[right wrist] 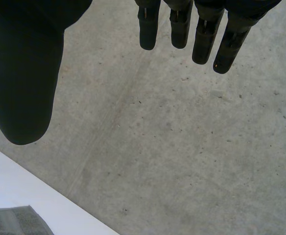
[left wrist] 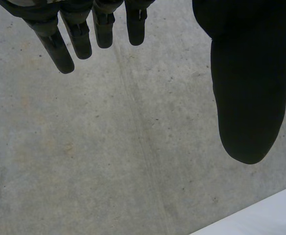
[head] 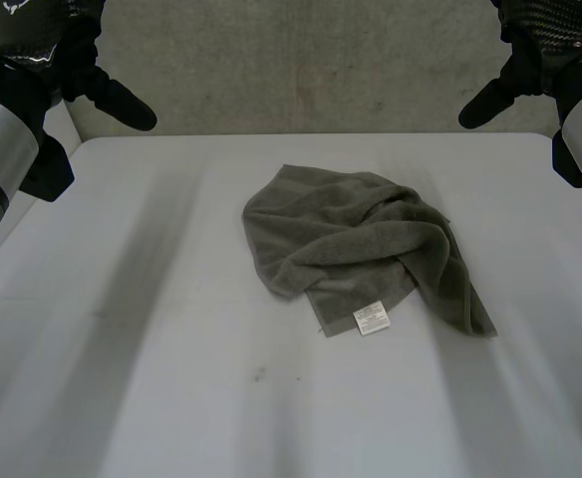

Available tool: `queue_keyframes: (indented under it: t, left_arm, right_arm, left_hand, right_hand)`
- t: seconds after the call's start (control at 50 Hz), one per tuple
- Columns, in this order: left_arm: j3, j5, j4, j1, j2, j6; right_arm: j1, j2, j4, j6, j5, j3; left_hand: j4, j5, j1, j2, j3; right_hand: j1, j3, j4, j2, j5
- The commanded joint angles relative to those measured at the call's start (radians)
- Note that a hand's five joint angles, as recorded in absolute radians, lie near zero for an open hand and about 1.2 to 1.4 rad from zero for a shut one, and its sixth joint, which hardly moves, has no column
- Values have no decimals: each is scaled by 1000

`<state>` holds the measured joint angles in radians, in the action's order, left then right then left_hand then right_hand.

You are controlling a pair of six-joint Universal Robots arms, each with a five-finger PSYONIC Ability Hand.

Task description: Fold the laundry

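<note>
A grey-green towel point(head: 361, 244) lies crumpled in a heap a little right of the middle of the white table point(head: 151, 378), with a small white label point(head: 372, 318) at its near edge. My left hand point(head: 82, 75) is raised above the table's far left corner, fingers point(left wrist: 64, 46) straight and thumb point(left wrist: 248, 98) apart, holding nothing. My right hand point(head: 520, 70) is raised above the far right corner, fingers point(right wrist: 221, 44) straight, thumb point(right wrist: 23, 93) apart, empty. A corner of the towel point(right wrist: 15, 221) lies below the right hand's thumb. Neither hand touches the towel.
Beyond the table's far edge is a grey concrete wall point(head: 311, 70). Bare table surface stretches to the left of and in front of the towel. The table's edge point(left wrist: 260, 218) runs under the left hand.
</note>
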<state>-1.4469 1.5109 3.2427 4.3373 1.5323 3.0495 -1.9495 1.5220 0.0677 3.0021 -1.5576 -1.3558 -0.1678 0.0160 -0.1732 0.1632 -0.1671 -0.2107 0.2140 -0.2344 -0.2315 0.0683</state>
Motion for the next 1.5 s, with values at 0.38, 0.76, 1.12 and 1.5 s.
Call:
queue_keyframes:
  t: [0.38, 0.76, 1.12, 1.5]
  left_arm:
    - [39, 5, -3, 13, 207, 11]
    - [42, 3, 2, 44, 227, 11]
    - [39, 5, 18, 44, 243, 12]
    - [34, 3, 28, 44, 265, 12]
  right_arm:
    - [-170, -307, -74, 98, -79, -25]
    - [-295, -667, 30, 281, -73, 96]
    - [-309, -841, 182, 293, -85, 215]
    - [-307, -758, 185, 253, -134, 273]
  left_hand:
    - [-10, -12, -5, 15, -11]
    - [-10, -12, -5, 15, -11]
    - [-10, -12, -5, 15, -11]
    - [-10, -12, -5, 15, -11]
  right_hand:
    - [36, -39, 60, 57, -68]
    - [-214, 211, -190, -193, 182]
    - [-441, 438, -417, -420, 409]
    - [-1186, 1182, -1162, -1165, 1153]
